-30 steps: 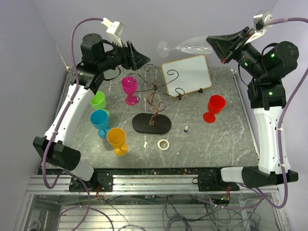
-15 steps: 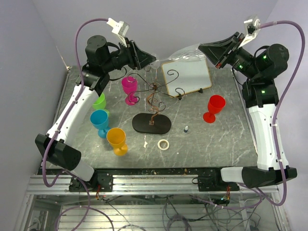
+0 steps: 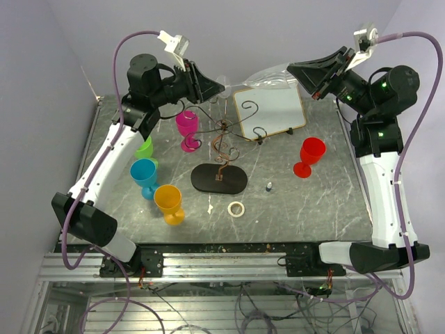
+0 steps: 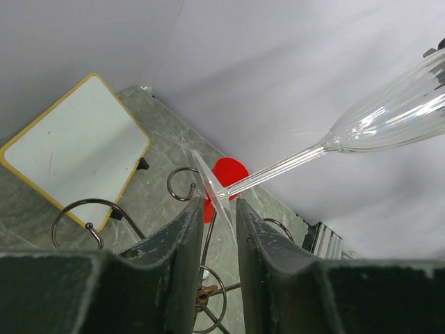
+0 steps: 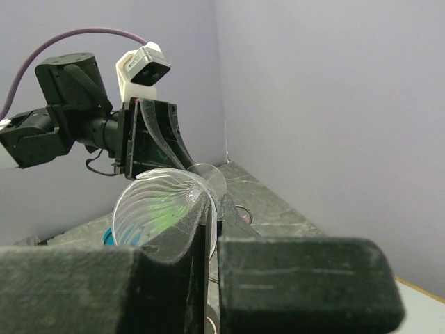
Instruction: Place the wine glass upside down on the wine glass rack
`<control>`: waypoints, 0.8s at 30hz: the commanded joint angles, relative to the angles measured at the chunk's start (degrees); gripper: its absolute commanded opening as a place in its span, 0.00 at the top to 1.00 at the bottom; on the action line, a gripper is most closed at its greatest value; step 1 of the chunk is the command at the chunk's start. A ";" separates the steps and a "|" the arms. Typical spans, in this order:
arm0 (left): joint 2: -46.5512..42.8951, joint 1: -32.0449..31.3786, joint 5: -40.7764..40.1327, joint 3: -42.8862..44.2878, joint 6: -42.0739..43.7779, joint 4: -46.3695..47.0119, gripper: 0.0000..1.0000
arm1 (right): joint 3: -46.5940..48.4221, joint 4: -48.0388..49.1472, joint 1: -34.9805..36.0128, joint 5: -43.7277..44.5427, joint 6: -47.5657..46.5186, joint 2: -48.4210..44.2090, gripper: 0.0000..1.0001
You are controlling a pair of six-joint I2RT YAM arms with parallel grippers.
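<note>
The clear wine glass (image 3: 272, 72) lies almost level in the air above the back of the table. My right gripper (image 3: 297, 70) is shut on the rim of its ribbed bowl (image 5: 156, 202), one finger inside and one outside. The stem (image 4: 278, 170) points at my left gripper (image 3: 220, 88). The round foot (image 4: 212, 184) stands edge-on between the left jaws, which are narrowly apart with a gap on each side. The wine glass rack (image 3: 222, 132), dark wire with scroll arms on a black oval base (image 3: 219, 179), stands below the glass; its hooks (image 4: 182, 182) show under the foot.
A white board (image 3: 270, 108) leans behind the rack. Plastic goblets stand around it: magenta (image 3: 186, 125), green (image 3: 141, 146), blue (image 3: 144, 174), orange (image 3: 169, 202) on the left, red (image 3: 309, 154) on the right. A tape roll (image 3: 236, 208) lies near the front.
My right gripper has carried the glass left and tilted it toward the left arm. My left gripper has come right, and the glass foot now sits between its jaws.
</note>
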 commanded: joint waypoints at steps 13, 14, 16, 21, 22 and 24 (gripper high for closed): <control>-4.01 -0.30 -5.55 -1.89 0.03 -0.09 0.93 | -1.20 -0.83 -0.83 2.08 -4.82 -1.77 0.61; -4.34 0.01 -6.17 -1.67 0.20 -0.71 0.93 | -1.16 -1.22 -1.00 2.31 -5.11 -1.82 0.54; -4.69 1.14 -6.94 -1.30 -0.08 -1.68 0.93 | -0.87 -1.92 -1.16 2.35 -5.86 -1.69 0.44; -6.09 6.97 -7.43 -1.67 -2.69 -2.39 0.93 | -0.67 -4.27 -1.70 3.44 -8.31 -2.13 0.23; -6.41 8.19 -7.78 -1.55 -2.26 -3.02 0.93 | -0.82 -4.95 -1.88 4.45 -8.65 -2.46 0.20; -7.09 10.42 -9.06 -1.25 -0.70 -4.68 0.93 | -1.59 -6.02 -2.32 6.49 -9.62 -3.25 0.16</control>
